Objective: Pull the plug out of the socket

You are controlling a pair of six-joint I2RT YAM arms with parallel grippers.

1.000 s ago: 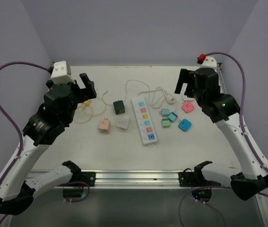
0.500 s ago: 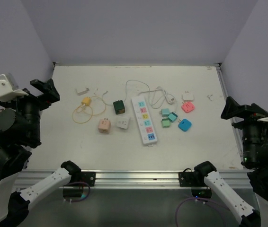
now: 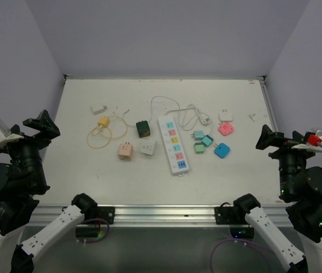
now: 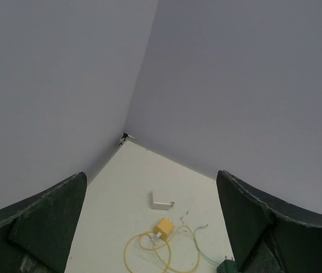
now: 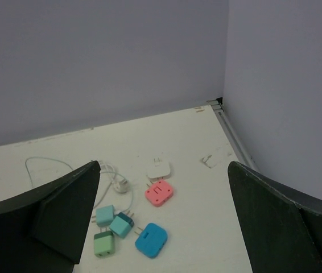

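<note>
The socket [image 3: 173, 144], a long white strip with pastel outlets and a thin white cord [image 3: 169, 102], lies mid-table in the top view only. From above its outlets look bare, and no plug seated in it is in view. My left gripper [image 3: 41, 126] hangs high off the table's left edge, far from the strip. Its jaws are wide open and hold nothing [image 4: 151, 173]. My right gripper [image 3: 266, 138] hovers at the right edge, also open with nothing between its jaws [image 5: 164, 163].
Left of the strip lie a yellow charger with looped cable [image 3: 103, 122] [image 4: 164, 228], a white adapter [image 4: 162, 199], a dark green cube [image 3: 143, 128], a pink cube [image 3: 125, 151] and a white cube [image 3: 147, 148]. On the right lie teal plugs [image 5: 110, 222], a blue adapter [image 5: 151, 240], a pink one [image 5: 160, 193] and a white one [image 5: 158, 169].
Both arms have swung outward from over the table's far half to its side edges. Both grippers stayed open, and nothing on the table moved.
</note>
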